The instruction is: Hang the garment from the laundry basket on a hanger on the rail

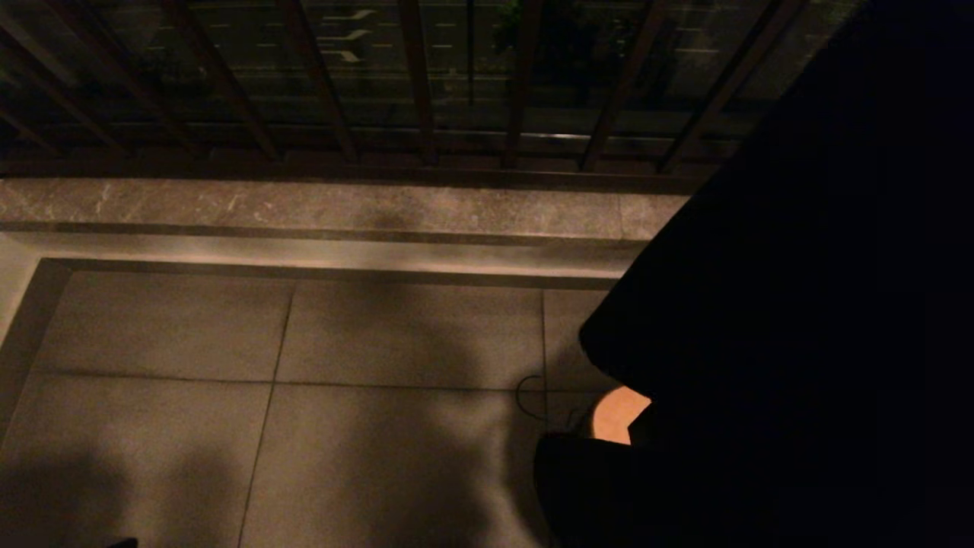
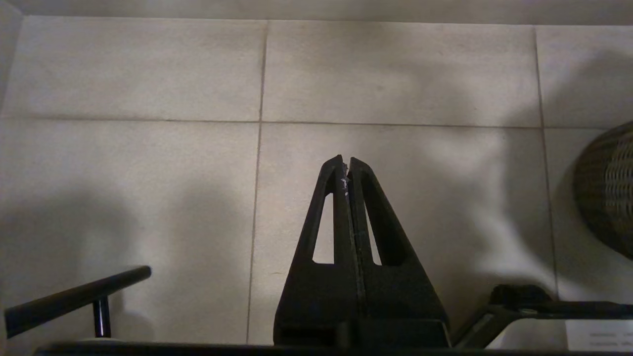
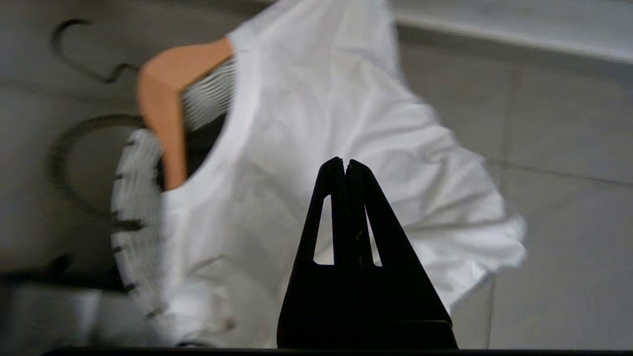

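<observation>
Below my right gripper (image 3: pixel 346 163), whose fingers were pressed together on nothing, a white garment (image 3: pixel 316 148) lay draped over the laundry basket (image 3: pixel 129 217), already on a wooden hanger (image 3: pixel 168 99) with a dark wire hook. My left gripper (image 2: pixel 345 162) was likewise closed and empty above pale floor tiles (image 2: pixel 148 69). A stone ledge (image 1: pixel 319 209) ran under the dark barred railing (image 1: pixel 418 84).
</observation>
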